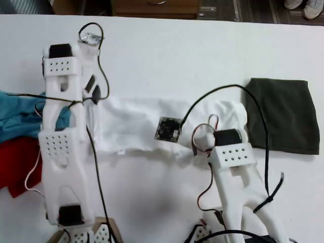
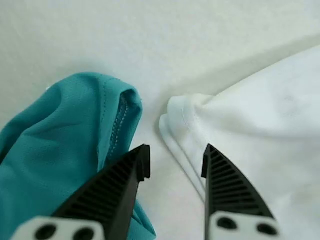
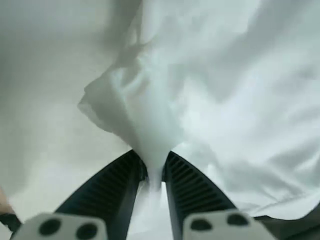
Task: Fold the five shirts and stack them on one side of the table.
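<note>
The right gripper (image 3: pixel 155 162) pinches the white shirt (image 1: pixel 129 126), and the left gripper (image 2: pixel 176 152), fingers apart, hangs by the teal shirt (image 2: pixel 65 135), partly hidden under its arm.

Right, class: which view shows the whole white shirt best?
The high view: the white shirt lies spread across the table. The left wrist view gives one hemmed corner beside the teal shirt; the right wrist view, a bunch pinched in the right gripper.
</note>
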